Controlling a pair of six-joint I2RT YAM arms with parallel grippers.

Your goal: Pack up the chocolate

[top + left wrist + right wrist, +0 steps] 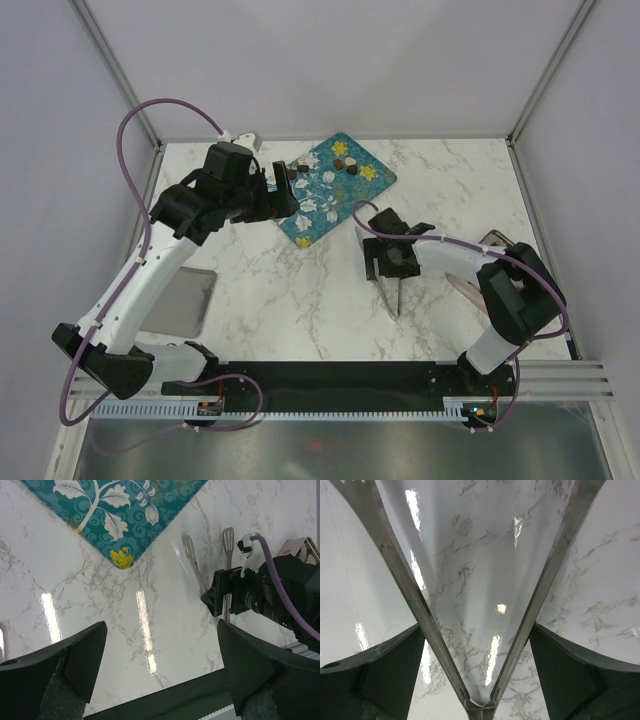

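Metal tongs [405,580] fill most of this view. Their 2 flat arms run from the upper corners down to a joint at the bottom centre, making a wide V. The steel is dull grey and scuffed along its edges. The end effector [477,630] straddles the V low down. Its 2 dark fingers [385,665] sit outside the arms, 1 on each side, and each inner edge touches the outer face of the arm beside it. Behind and between the arms lies a glossy white marble worktop [470,555] with thin grey veins. It carries several bright streaks and spots of reflected light.
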